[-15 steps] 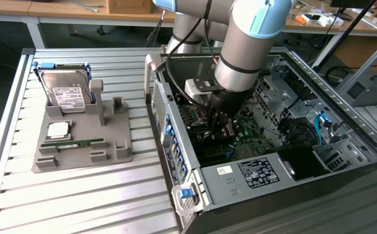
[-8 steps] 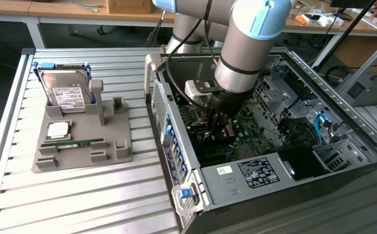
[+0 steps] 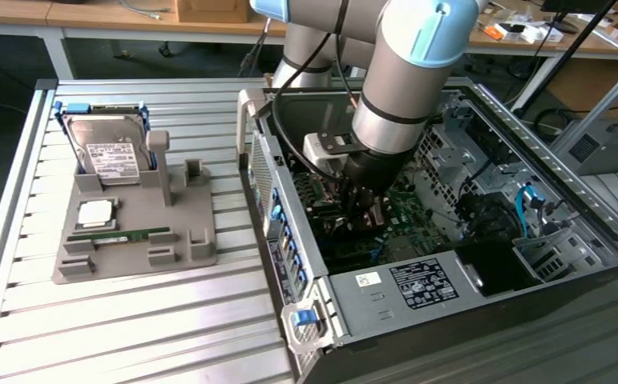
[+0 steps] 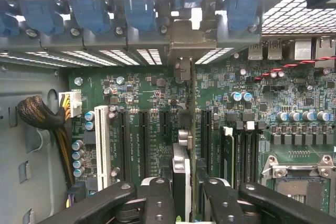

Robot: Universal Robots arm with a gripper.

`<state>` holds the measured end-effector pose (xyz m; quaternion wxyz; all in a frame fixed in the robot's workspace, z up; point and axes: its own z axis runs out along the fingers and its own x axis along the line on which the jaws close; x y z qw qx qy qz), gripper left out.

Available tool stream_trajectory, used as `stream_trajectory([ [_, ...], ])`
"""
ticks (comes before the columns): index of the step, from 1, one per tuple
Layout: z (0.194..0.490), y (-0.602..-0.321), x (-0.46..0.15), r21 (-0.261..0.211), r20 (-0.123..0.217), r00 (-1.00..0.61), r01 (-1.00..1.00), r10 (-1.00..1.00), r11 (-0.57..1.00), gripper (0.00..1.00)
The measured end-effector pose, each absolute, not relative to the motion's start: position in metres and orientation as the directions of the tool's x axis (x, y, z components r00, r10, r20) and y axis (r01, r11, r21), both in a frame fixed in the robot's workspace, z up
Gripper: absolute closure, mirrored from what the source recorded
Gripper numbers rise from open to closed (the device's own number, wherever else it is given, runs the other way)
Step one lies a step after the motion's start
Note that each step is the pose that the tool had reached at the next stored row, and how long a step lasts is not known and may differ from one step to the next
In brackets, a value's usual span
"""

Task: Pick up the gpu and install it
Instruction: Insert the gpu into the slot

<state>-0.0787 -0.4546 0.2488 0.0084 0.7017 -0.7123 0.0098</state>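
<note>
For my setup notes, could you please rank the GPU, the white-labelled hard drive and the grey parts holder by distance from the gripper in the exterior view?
1. GPU, between the gripper fingers, inside the case.
2. Grey parts holder, on the exterior view's left.
3. Hard drive, upright at the holder's far-left end.

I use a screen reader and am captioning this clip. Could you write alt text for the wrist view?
Black gripper fingers clamp a thin dark green circuit card with a silver metal bracket, held edge-on above a green motherboard inside an open computer case. Black expansion slots and one white slot lie alongside, and blue clips line the case's rear wall.
</note>
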Motion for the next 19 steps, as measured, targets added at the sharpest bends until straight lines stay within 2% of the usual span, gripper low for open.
stream_trajectory([
  [7, 0.249, -0.455, -0.079, -0.002, 0.025, -0.015, -1.0, -1.0, 0.015, 0.72],
  [8, 0.249, -0.455, -0.079, -0.002, 0.025, -0.015, -1.0, -1.0, 0.015, 0.66],
  [19, 0.267, -0.455, -0.079, -0.003, 0.027, -0.015, -1.0, -1.0, 0.015, 0.66],
])
